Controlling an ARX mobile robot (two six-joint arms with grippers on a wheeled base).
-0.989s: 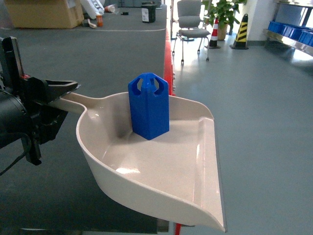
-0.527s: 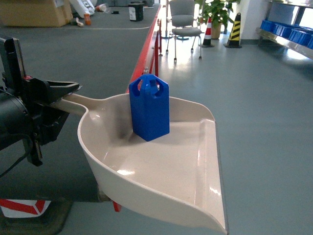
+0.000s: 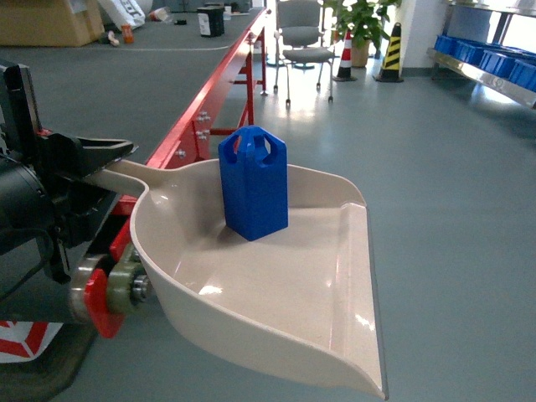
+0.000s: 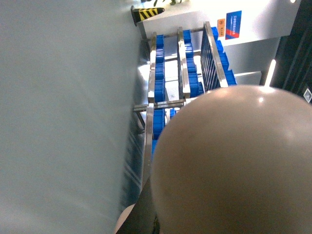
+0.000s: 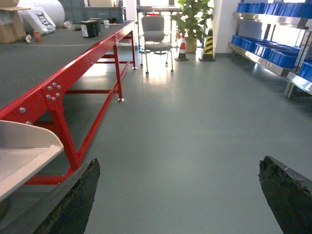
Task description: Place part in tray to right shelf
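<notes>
- At the left edge of the head view, the black left hand (image 3: 99,161) is clamped on the long straight handle of the cream-beige plastic dustpan-shaped tray (image 3: 327,276), one black finger lying over the top of the handle.
- Just below that hand, at lower left, a red bracket with pale rollers (image 3: 109,289) shows beside the tray's outer wall.
- The tray fills the centre and lower part of the head view, held in the air over the grey floor (image 3: 452,184), its flat front lip toward the lower right.
- The small solid bright-blue plastic block shaped like a rectangular jug (image 3: 254,181) stands upright inside the tray, near the back wall, handle loop and hole on top.
- Behind the tray, a red-framed dark-topped surface (image 3: 209,92) runs toward the upper centre; a grey office chair (image 3: 303,38), a potted plant and striped cones stand beyond it.
- In the upper right corner, the stainless-steel shelf rack with blue crates (image 3: 490,63) stands well apart from the tray.
- In the left wrist view, the tray's rounded beige underside (image 4: 234,165) fills the lower right, with the steel rack (image 4: 183,73) behind it.
- In the right wrist view, the right hand (image 5: 178,195) is spread wide apart and holds nothing; its dark fingers (image 5: 73,202) sit at the lower corners, and the tray's lip (image 5: 24,151) shows at the left.
</notes>
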